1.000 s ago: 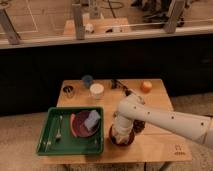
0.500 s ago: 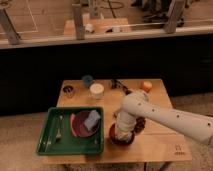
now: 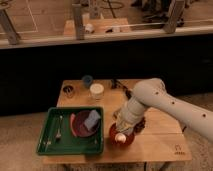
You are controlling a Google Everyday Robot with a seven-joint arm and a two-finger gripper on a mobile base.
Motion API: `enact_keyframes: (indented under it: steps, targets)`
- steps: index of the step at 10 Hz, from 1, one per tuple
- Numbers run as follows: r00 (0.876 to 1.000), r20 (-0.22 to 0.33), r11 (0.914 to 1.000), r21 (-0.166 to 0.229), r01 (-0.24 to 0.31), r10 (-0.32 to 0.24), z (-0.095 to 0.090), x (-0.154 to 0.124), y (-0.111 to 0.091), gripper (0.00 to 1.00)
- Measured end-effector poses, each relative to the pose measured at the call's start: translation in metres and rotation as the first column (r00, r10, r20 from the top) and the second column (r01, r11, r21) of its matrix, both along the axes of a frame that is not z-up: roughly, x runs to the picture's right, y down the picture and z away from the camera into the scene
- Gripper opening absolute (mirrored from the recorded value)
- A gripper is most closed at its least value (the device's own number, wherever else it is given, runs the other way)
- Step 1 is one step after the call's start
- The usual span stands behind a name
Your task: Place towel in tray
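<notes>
A green tray (image 3: 47, 145) lies on the left of the wooden table. In it is a dark red plate (image 3: 79, 127) with a blue-grey folded cloth-like piece (image 3: 92, 119) on top, and a fork (image 3: 59, 128) beside it. My white arm reaches in from the right. My gripper (image 3: 123, 129) points down over a red bowl (image 3: 116, 134) just right of the tray. A small white lump (image 3: 120, 137) shows in the bowl under the gripper. I cannot tell whether it is a towel or whether the gripper holds it.
At the back of the table (image 3: 160, 147) stand a blue cup (image 3: 87, 80), a white cup (image 3: 96, 91), a small dark container (image 3: 68, 91) and a dark object (image 3: 115, 84). Behind the table is a dark wall and a railing.
My arm's elbow has risen, now hiding the orange at the back right. The gripper has stayed over the red bowl, but higher.
</notes>
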State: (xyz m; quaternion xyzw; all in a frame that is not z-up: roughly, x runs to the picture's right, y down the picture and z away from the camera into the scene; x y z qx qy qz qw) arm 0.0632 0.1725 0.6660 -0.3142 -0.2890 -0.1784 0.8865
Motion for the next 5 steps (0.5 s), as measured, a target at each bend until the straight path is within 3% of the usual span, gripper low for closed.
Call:
enact_keyframes:
  steps: [2, 5]
  targets:
    - [0.997, 0.081, 0.9999, 0.009, -0.005, 0.004, -0.019, -0.032, -0.008, 0.03]
    - [0.976, 0.217, 0.9998, 0.008, 0.018, -0.019, -0.043, -0.114, -0.005, 0.03]
